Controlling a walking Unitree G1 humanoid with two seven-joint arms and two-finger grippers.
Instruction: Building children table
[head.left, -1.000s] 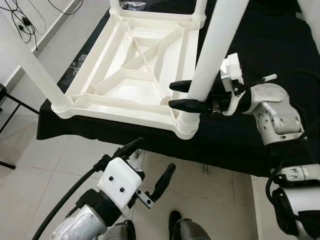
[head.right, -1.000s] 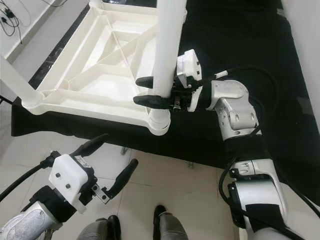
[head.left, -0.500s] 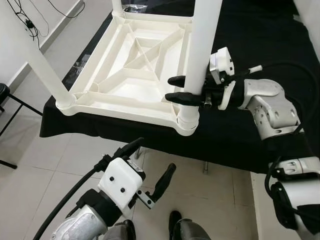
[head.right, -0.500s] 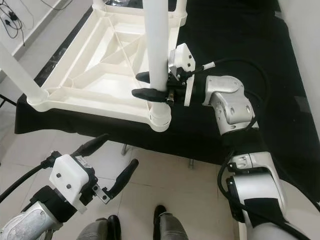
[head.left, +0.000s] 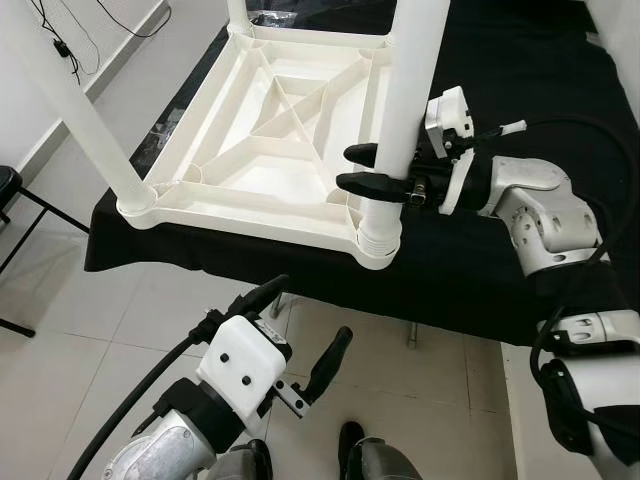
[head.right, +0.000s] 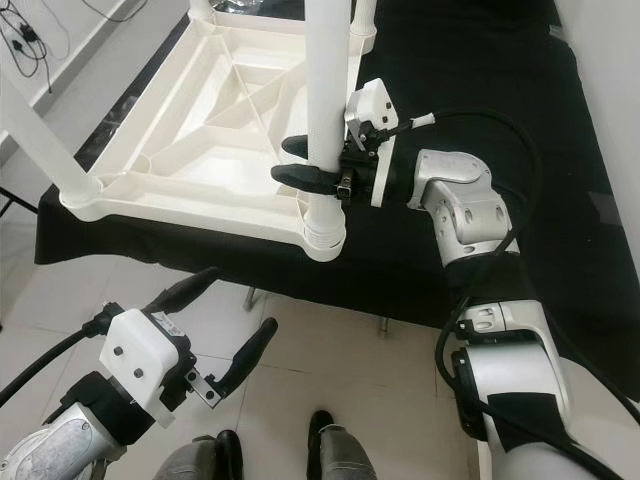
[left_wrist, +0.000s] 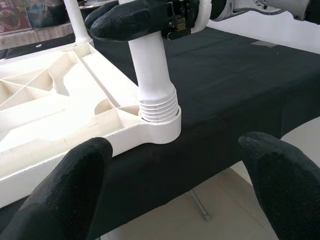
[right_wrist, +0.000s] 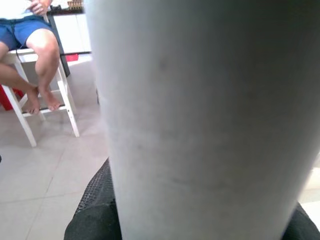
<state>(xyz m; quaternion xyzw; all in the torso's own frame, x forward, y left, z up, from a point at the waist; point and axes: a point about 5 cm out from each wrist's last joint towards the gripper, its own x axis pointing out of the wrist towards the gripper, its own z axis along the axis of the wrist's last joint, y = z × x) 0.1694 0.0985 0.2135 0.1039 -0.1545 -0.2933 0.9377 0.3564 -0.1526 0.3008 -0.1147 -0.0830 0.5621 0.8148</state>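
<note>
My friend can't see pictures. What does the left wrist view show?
The right gripper clamps a white table leg standing in the corner socket of the upturned white tabletop on a black cloth. The left gripper's open fingers frame the view.

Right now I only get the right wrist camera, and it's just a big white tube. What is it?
Observer: It's a table leg standing in the corner socket of an upside-down white tabletop. The right gripper is clamped around it.
Operator: Is it all the way in?
Observer: Not yet. Ridged rings on the leg show just above the socket.
Operator: What's my other hand doing?
Observer: The left gripper hangs open over the floor, beside the black-covered bench.
</note>
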